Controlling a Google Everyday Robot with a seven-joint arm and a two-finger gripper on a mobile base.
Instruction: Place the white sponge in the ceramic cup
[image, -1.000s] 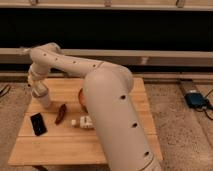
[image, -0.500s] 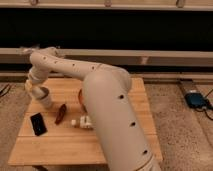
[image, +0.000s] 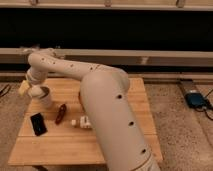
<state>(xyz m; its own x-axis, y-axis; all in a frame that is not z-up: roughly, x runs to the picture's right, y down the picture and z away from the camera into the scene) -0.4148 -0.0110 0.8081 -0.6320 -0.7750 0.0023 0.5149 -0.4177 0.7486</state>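
Gripper (image: 31, 90) | width of opening: unclear | ceramic cup (image: 46, 100): just beside it, lower right | black flat object (image: 37, 123): below it

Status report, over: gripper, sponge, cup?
Gripper at left rim of cup. Sponge not in sight. Black object and red object lie apart from cup, not blocking.

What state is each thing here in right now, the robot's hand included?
hand: low at the ceramic cup's rim, by the table's left edge.
ceramic cup: upright on the table.
white sponge: not visible; I cannot tell whether it is in the cup.
black flat object: lying flat.
dark red object: lying on its side.
small white object: lying on the table.
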